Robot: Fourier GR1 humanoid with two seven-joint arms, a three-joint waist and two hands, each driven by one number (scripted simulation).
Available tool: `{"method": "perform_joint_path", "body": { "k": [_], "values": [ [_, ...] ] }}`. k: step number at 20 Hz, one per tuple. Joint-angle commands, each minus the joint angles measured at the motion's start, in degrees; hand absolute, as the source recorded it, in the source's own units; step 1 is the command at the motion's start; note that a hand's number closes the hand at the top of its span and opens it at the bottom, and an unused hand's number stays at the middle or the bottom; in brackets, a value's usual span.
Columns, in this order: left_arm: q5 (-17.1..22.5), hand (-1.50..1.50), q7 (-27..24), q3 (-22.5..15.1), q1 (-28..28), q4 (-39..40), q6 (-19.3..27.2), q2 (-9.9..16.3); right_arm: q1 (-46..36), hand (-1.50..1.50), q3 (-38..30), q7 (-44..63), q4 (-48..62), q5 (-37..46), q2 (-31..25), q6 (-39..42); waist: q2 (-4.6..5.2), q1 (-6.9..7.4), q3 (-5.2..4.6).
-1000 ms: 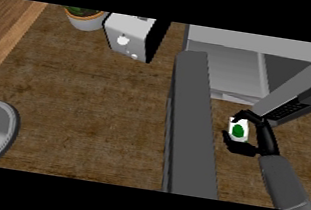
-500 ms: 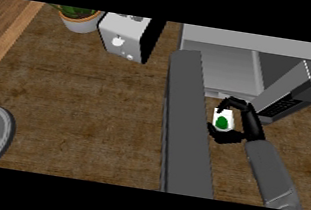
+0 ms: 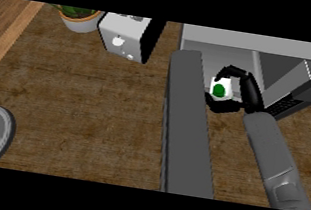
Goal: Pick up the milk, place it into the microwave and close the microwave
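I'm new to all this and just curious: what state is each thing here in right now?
Milk carton: held up off the counter, in front of the microwave.
Right hand: curled round the milk carton.
Microwave: open.
Microwave door: swung out over the counter.
Toaster: standing untouched.
Potted plant: upright at the back.
Left hand: not in view.

A single head-mounted camera looks steeply down on the kitchen counter [image 3: 91, 107], its wood grain filling the frame's centre and left. The view faces away from the robot: a grey forearm [image 3: 274, 155] enters from the lower right edge and reaches toward the upper right, where the open microwave [image 3: 270, 56] sits at the far side. A potted plant [image 3: 79, 14] and a toaster [image 3: 127, 37] mark the upper left. The vantage is close; only this one view exists, so nothing overlaps.
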Motion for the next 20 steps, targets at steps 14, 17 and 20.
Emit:
{"method": "perform_joint_path", "body": {
  "k": [14,17,20],
  "values": [
    [1.96,-1.50,3.48,3.43,-8.54,5.72,-2.39,2.15,-14.63,1.50,-4.49,13.02,14.93,2.30,-2.47,-19.30,2.15,4.54,0.15],
    [2.82,-1.50,6.44,4.79,-13.19,5.92,-0.74,3.06,-15.42,1.50,-6.52,12.75,15.30,0.79,-3.72,-20.99,2.85,4.17,0.21],
    [2.31,-1.50,6.31,4.42,-13.09,6.63,-0.89,2.84,-14.73,-1.50,-7.87,10.51,15.45,-0.13,-3.36,-23.82,3.22,5.40,0.26]
  ]
}}
